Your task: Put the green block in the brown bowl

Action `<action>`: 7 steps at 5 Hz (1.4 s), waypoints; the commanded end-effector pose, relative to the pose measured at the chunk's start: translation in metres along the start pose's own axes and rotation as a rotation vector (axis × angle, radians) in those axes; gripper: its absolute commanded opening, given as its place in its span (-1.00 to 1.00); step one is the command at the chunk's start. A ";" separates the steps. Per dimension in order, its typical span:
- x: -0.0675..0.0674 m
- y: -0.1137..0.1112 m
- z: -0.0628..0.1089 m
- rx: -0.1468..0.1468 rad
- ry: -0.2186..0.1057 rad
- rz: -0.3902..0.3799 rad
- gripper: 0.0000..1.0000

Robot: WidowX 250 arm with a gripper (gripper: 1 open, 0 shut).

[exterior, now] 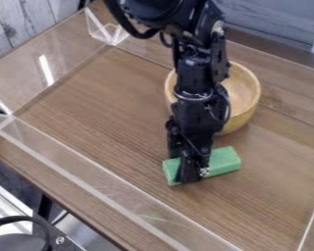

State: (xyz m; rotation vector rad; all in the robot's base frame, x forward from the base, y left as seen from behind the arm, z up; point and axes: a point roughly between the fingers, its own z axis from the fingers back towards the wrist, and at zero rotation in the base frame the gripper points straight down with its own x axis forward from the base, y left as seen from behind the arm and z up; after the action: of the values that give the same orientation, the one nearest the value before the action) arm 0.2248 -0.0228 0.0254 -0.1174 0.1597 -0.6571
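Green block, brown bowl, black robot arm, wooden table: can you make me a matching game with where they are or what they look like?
1. green block
2. brown bowl
3. black robot arm
4. wooden table

A. round, partly hidden behind the arm
B. flat brown surface under the bowl
C. reaches down from the top of the picture
D. on the table, at the arm's fingers

Right pairs: 1-D, 2-A, 3-C, 4-B
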 end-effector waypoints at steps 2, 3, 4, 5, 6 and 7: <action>0.010 0.005 0.031 0.074 -0.023 0.023 -1.00; 0.008 0.005 0.034 0.089 -0.026 0.012 -1.00; 0.008 0.002 0.042 0.090 -0.032 0.015 -1.00; 0.009 -0.001 0.051 0.093 -0.041 0.019 -1.00; 0.012 0.002 0.070 0.097 -0.065 -0.012 -1.00; 0.017 0.008 0.094 0.104 -0.088 -0.061 -1.00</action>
State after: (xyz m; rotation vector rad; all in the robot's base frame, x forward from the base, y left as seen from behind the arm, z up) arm 0.2517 -0.0222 0.0957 -0.0734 0.1085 -0.7172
